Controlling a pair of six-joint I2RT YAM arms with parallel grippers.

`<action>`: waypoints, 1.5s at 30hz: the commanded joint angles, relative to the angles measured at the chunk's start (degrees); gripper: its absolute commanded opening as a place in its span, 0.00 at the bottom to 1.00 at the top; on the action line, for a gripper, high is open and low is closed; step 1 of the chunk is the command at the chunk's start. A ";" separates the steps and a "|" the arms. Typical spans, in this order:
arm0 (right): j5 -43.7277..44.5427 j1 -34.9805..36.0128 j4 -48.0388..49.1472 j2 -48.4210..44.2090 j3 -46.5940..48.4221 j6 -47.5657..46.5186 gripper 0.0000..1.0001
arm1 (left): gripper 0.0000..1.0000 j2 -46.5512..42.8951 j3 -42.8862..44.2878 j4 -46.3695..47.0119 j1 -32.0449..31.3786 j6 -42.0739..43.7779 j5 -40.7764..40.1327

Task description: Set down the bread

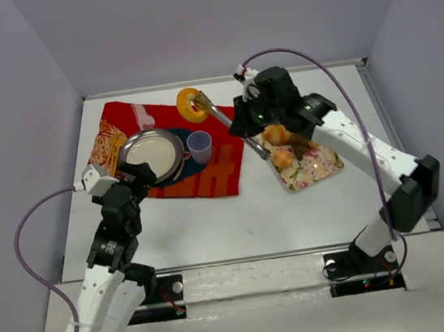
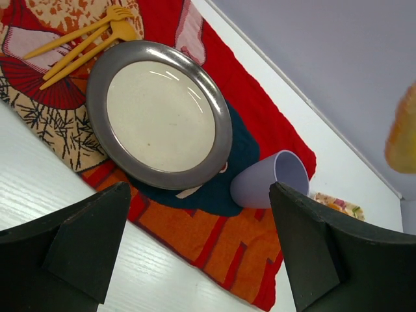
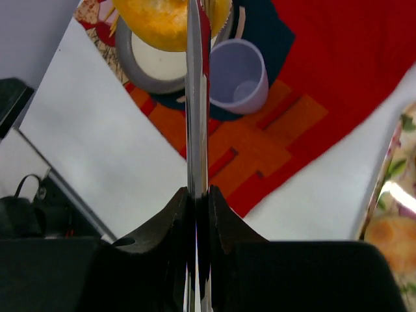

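The right gripper (image 3: 197, 196) is clamped tight on metal tongs (image 3: 195, 97), whose tips pinch the bread (image 1: 190, 105) above the red cloth (image 1: 229, 161), near the worktop's far edge (the left gripper (image 2: 198, 195) gapes wide, holding nothing).

the bread (image 3: 159, 19) is cut off by the top edge of the right wrist view, and the tongs (image 3: 196, 97) hide a strip of it. the left wrist view shows it only as a blur.
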 commanded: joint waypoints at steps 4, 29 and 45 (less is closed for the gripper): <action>-9.82 3.69 7.45 23.49 21.97 -6.58 0.07 | 0.99 -1.50 4.71 -5.67 0.15 -4.80 -4.42; -1.83 11.96 -6.62 50.50 47.48 -9.21 0.41 | 0.99 -3.96 4.19 -8.22 0.15 -7.43 -6.35; -2.26 12.49 -6.35 47.33 47.74 -11.23 0.52 | 0.99 -4.40 4.19 -8.66 0.15 -7.52 -6.08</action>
